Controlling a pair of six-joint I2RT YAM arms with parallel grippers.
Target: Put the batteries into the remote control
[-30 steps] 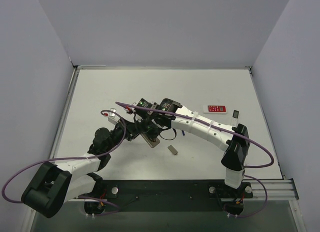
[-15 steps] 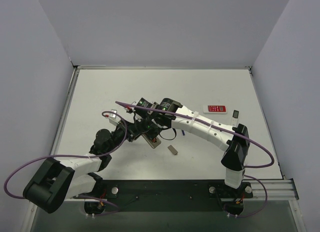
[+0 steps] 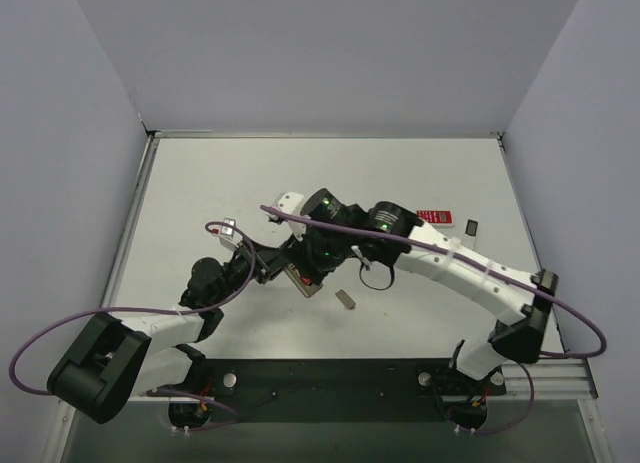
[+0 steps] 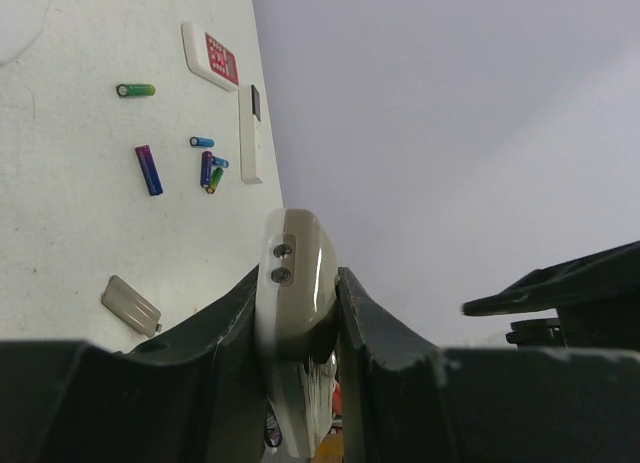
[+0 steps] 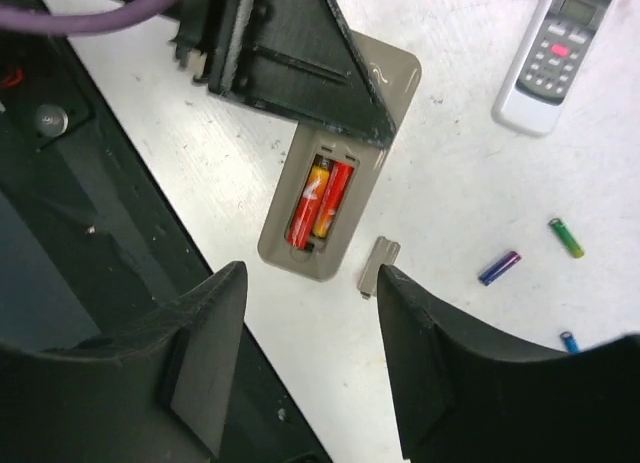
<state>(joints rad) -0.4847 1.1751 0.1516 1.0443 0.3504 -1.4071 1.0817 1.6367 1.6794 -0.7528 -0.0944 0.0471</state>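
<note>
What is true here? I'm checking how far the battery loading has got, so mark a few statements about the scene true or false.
1. Two red-and-orange batteries lie in the open compartment of the remote control. True.
2. The grey cover plate is fitted on the remote control. False: it lies on the table beside it.
3. The left gripper is shut on the remote control. True.
4. The right gripper holds a battery. False: its jaws stand open and empty above the remote control.
5. A purple-blue battery lies loose on the table. True.
</note>
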